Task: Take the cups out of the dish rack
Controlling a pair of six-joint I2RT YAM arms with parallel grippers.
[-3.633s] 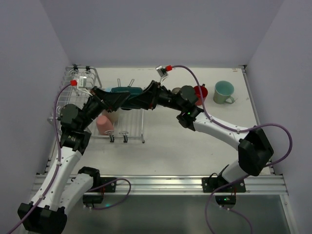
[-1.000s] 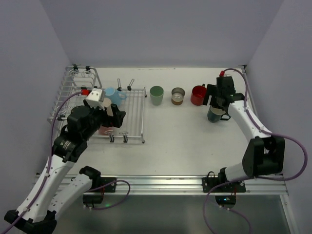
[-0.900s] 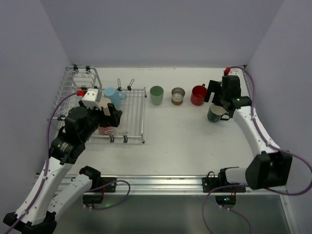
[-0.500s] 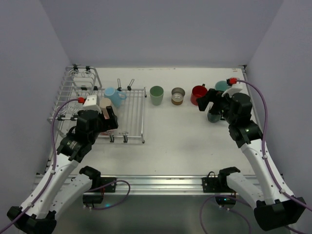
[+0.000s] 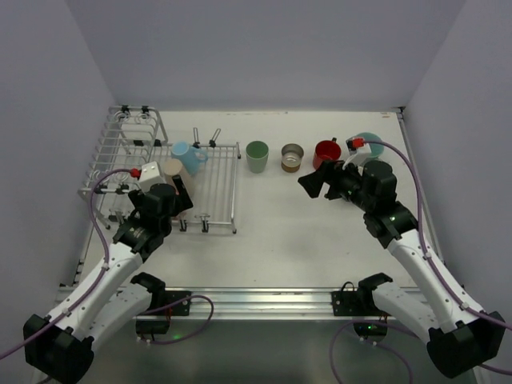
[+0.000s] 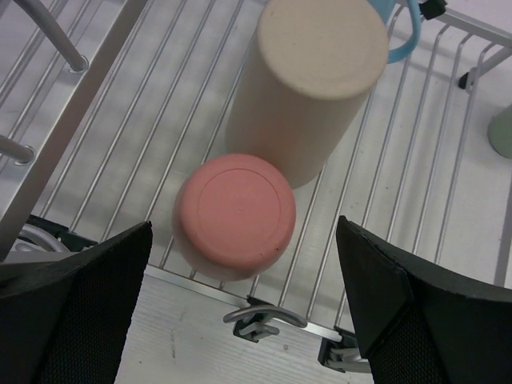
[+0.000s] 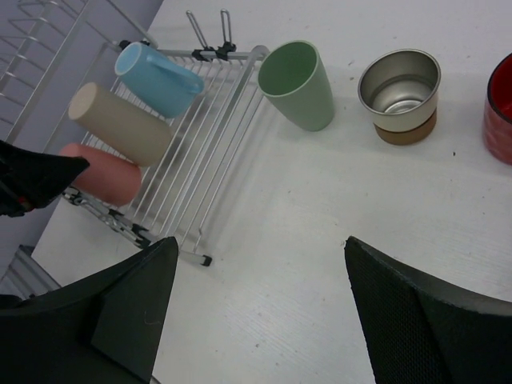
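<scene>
The left gripper [image 6: 244, 232] hangs spread and empty over the pink cup [image 6: 234, 214]. This lies with the beige cup [image 6: 308, 88] and blue cup [image 7: 156, 78] on the dish rack [image 5: 218, 186] by the left edge. The right gripper [image 7: 260, 248] is spread, empty. The green cup [image 7: 298, 84], metal cup [image 7: 398, 92] and red cup [image 7: 500, 104] stand toward the far edge.

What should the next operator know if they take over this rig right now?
Left gripper: open, empty, above the pink cup on the dish rack.
Right gripper: open, empty, over the table.
Done: pale green cup, metallic cup, red mug and a partly hidden teal cup stand on the table.
To do: pink cup, beige cup and light blue mug are on the dish rack.
</scene>
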